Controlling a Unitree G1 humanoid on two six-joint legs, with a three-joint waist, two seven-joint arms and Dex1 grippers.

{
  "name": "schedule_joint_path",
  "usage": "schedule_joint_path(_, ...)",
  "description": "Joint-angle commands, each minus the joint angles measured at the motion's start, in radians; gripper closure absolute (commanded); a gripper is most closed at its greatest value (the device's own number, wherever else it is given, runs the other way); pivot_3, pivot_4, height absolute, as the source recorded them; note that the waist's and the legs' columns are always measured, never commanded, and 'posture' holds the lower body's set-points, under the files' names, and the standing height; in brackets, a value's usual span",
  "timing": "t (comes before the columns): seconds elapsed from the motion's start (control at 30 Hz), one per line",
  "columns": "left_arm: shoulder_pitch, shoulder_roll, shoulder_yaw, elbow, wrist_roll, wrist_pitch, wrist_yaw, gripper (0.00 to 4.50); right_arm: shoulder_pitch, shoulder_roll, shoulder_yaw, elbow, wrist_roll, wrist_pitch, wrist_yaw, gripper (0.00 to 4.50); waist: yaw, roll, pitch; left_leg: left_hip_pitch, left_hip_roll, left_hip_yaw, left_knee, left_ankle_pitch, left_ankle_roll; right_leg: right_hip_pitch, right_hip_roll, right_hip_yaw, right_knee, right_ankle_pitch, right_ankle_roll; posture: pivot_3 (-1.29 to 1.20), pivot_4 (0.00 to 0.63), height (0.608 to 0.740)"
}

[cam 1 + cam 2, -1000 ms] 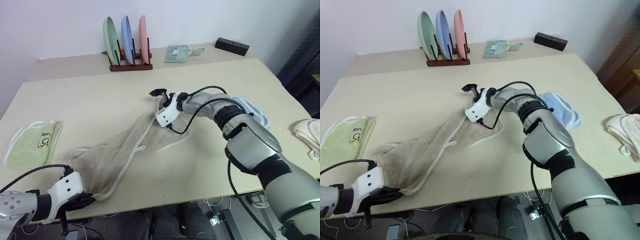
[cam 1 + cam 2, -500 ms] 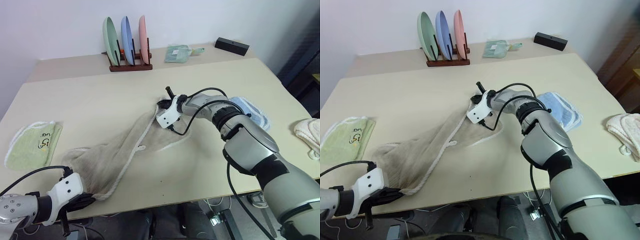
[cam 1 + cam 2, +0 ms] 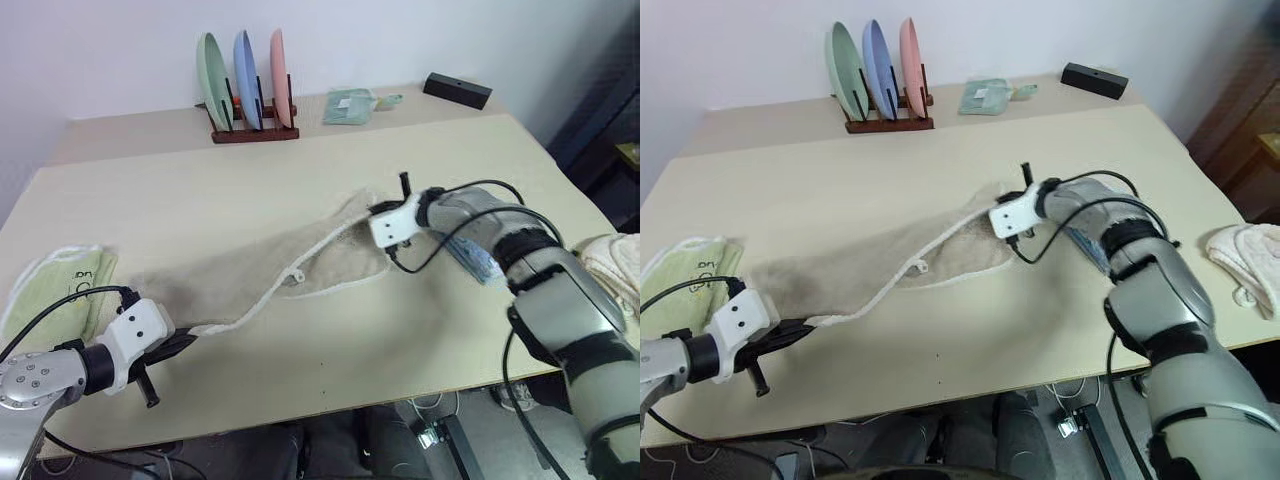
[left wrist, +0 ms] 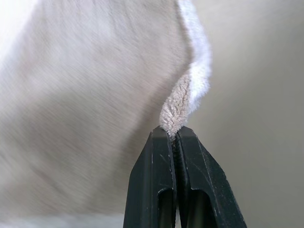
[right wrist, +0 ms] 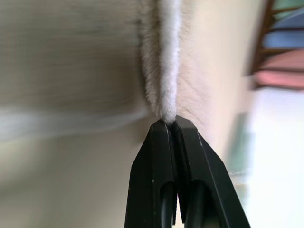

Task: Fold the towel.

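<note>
From my head camera, the towel [image 3: 270, 265] lies stretched across the middle of the table [image 3: 330, 150], running from near-left to far-right. My left gripper [image 3: 178, 343] pinches its near-left corner close to the table's front edge, and my right gripper [image 3: 378, 213] pinches the far-right end. I judge I'm holding both ends so the cloth pulls flat before a fold. A light green towel [image 3: 45, 300] sits at the left, clear of the work; a plate rack [image 3: 245, 75] stands at the far side.

Left wrist camera: black fingers [image 4: 159, 185] clamped tight on the white piped edge.

Right wrist camera: fingers [image 5: 161, 180] closed on the white edging too, the towel hanging taut beyond them.
</note>
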Motion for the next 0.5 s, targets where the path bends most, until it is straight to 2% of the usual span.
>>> schedule_joint_path(0.03, -0.029, 0.008, -0.009, 0.028, 0.017, -0.040, 0.005, 4.50, 0.169, -0.100, -0.076, -0.380, 0.241, 0.098, 0.302, 4.43, 0.004, 0.001, 0.000, -0.001, 0.000, 0.001, 0.000, 0.000, 0.000, -0.001, 0.000, 0.001, 0.000, 0.000, 0.000, 0.00, 0.150, 0.740)
schedule_joint_path(0.1, -0.062, 0.006, -0.029, 0.057, 0.025, -0.054, 0.012, 4.50, 0.251, -0.132, -0.109, -0.554, 0.307, 0.198, 0.383, 4.43, 0.007, 0.001, 0.000, 0.000, 0.001, 0.001, 0.001, 0.000, 0.000, 0.001, 0.000, 0.000, 0.001, 0.000, 0.000, 0.00, 0.150, 0.740)
schedule_joint_path(0.2, -0.089, 0.008, -0.046, 0.083, 0.023, -0.066, 0.005, 4.50, 0.291, -0.123, -0.151, -0.640, 0.287, 0.282, 0.361, 4.43, 0.007, 0.000, 0.000, 0.002, 0.002, 0.002, 0.003, 0.000, 0.000, 0.003, 0.001, 0.000, 0.001, 0.002, -0.002, 0.00, 0.150, 0.740)
schedule_joint_path(0.23, -0.095, 0.010, -0.053, 0.090, 0.026, -0.071, 0.002, 4.50, 0.301, -0.117, -0.162, -0.652, 0.294, 0.317, 0.365, 4.20, 0.008, 0.000, 0.000, 0.003, 0.002, 0.002, 0.003, 0.000, 0.000, 0.003, 0.000, 0.000, 0.001, 0.002, -0.002, 0.00, 0.150, 0.740)
schedule_joint_path(0.3, -0.104, 0.014, -0.063, 0.102, 0.030, -0.079, -0.002, 4.50, 0.308, -0.108, -0.180, -0.666, 0.291, 0.362, 0.351, 3.66, 0.011, 0.000, 0.000, 0.003, 0.002, 0.002, 0.003, 0.000, 0.000, 0.003, 0.000, 0.000, 0.001, 0.002, -0.002, 0.00, 0.150, 0.740)
schedule_joint_path(0.5, -0.102, 0.018, -0.074, 0.094, 0.029, -0.074, -0.008, 4.50, 0.280, -0.105, -0.200, -0.655, 0.214, 0.335, 0.249, 0.88, 0.015, 0.000, 0.000, 0.001, 0.001, 0.002, 0.003, 0.000, 0.000, 0.001, 0.000, 0.000, 0.000, 0.002, -0.002, 0.00, 0.150, 0.740)
